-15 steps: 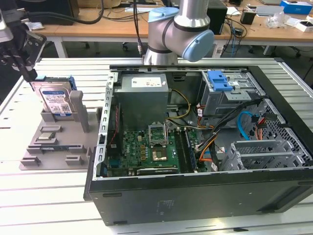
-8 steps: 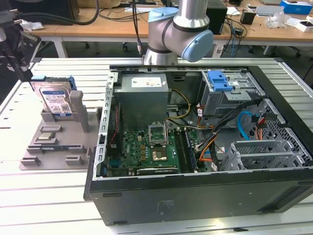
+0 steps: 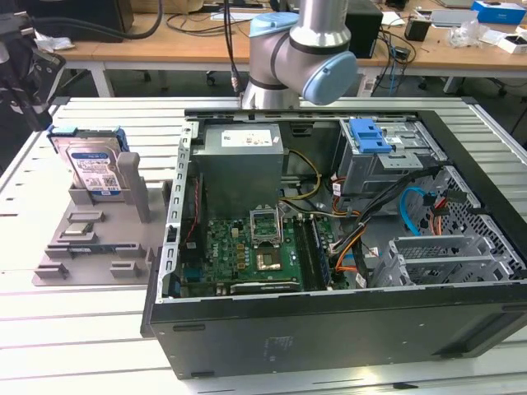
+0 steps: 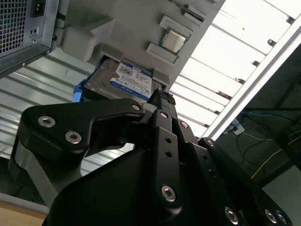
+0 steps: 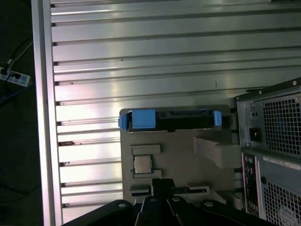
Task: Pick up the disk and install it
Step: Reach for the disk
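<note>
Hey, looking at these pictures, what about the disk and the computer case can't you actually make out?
1. Exterior view: the lower part of the disk, hidden by the grey holder.
2. Second wrist view: the near edge of the disk, covered by the gripper.
3. First wrist view: the label on the disk, since it is seen edge-on.
4. Exterior view: the inside of the drive cage, hidden under its top and blue latch.

We find no text that can be read. The disk (image 3: 89, 163) bears a white-and-blue barcode label (image 3: 99, 177), its print too fine to make out in the exterior view or the second wrist view. The pale sticker (image 3: 247, 138) on the power supply (image 3: 243, 164) is just as illegible.
</note>
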You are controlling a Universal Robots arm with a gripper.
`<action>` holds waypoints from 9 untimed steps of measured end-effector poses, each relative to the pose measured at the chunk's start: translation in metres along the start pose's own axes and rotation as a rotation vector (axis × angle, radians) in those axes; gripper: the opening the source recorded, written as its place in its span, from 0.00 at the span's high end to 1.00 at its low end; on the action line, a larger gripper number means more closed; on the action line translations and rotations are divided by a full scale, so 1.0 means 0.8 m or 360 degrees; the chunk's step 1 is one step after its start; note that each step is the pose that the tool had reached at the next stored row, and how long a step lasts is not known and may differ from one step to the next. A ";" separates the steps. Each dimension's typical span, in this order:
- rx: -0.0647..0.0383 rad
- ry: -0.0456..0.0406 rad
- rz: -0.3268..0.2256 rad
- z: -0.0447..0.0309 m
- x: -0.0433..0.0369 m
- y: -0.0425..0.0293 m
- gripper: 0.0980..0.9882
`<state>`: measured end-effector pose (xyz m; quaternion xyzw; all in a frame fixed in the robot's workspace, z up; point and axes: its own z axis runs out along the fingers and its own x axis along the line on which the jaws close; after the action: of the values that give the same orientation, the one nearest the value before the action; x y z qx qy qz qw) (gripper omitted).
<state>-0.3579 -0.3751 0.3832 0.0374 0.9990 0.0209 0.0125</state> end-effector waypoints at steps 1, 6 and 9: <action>0.0001 0.0000 0.0000 0.0007 0.002 0.0029 0.99; 0.0001 0.0000 0.0000 0.0031 0.005 0.0147 0.99; 0.0001 0.0000 0.0000 0.0039 0.005 0.0203 0.99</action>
<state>-0.3608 -0.3585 0.3807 0.0374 0.9990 0.0205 0.0125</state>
